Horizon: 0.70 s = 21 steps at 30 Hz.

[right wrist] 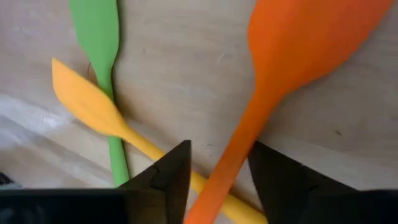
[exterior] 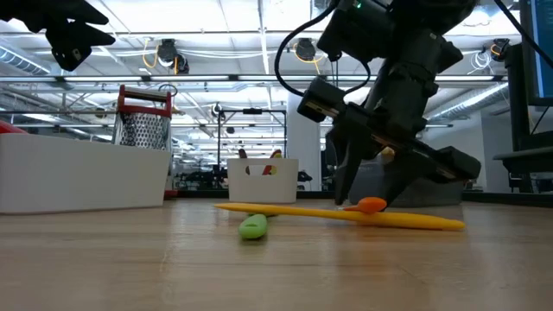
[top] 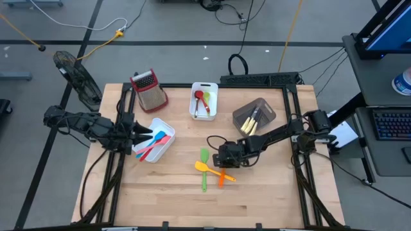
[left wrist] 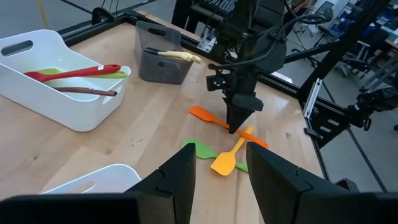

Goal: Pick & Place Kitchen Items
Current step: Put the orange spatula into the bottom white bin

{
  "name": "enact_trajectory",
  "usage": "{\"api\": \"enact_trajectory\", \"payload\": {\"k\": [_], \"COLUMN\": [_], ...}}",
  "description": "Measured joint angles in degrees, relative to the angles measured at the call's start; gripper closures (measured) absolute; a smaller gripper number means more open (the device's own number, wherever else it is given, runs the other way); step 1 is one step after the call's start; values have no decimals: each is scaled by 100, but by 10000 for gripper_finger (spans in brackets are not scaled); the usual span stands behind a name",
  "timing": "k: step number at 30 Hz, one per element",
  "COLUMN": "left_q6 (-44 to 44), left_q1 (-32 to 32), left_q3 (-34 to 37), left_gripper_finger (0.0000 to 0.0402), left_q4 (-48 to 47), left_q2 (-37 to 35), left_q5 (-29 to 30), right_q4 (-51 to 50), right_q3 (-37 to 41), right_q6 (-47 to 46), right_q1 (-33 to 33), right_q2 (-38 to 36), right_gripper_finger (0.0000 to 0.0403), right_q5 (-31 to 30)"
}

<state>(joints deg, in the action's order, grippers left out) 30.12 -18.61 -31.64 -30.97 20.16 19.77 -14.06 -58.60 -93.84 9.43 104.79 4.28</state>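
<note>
Three utensils lie crossed mid-table: an orange spoon (right wrist: 292, 68), a yellow spatula (right wrist: 93, 106) and a green spatula (right wrist: 99, 37). Other utensils already sit in the bins (top: 205, 90), so these three remain. The right gripper (right wrist: 217, 162) points down, fingers spread around the orange handle, not yet pinching. The left gripper (left wrist: 221, 165) waits, spread, above its bin.

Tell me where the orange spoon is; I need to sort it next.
In the high view the orange spoon lies mid-table, crossing the yellow spatula beside the green spatula, with the right gripper straddling its handle.
</note>
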Motion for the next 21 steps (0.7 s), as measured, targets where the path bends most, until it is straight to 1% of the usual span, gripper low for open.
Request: {"api": "enact_trajectory", "payload": {"k": [3, 9, 10, 15, 18, 21], "left_q6": [16, 15, 16, 16, 14, 14], "left_q1": [0, -1, 0, 0, 0, 0], "left_q3": [-2, -4, -4, -4, -4, -4], "left_gripper_finger": [254, 254, 254, 254, 254, 254], "left_q4": [2, 96, 92, 87, 85, 84], "left_q2": [1, 0, 0, 2, 2, 4], "left_q5": [0, 1, 0, -24, -28, -32], "right_q4": [-110, -103, -85, -24, 3, 118], "right_q3": [3, 7, 7, 10, 23, 43], "right_q6": [-6, -26, -26, -36, 12, 163], "right_q1": [-4, 7, 7, 88, 154, 239], "right_q2": [7, 11, 11, -47, -195, -400], "right_gripper_finger": [283, 377, 385, 381, 389, 395], "right_q5": [-270, -620, -652, -828, -882, -1062]}}
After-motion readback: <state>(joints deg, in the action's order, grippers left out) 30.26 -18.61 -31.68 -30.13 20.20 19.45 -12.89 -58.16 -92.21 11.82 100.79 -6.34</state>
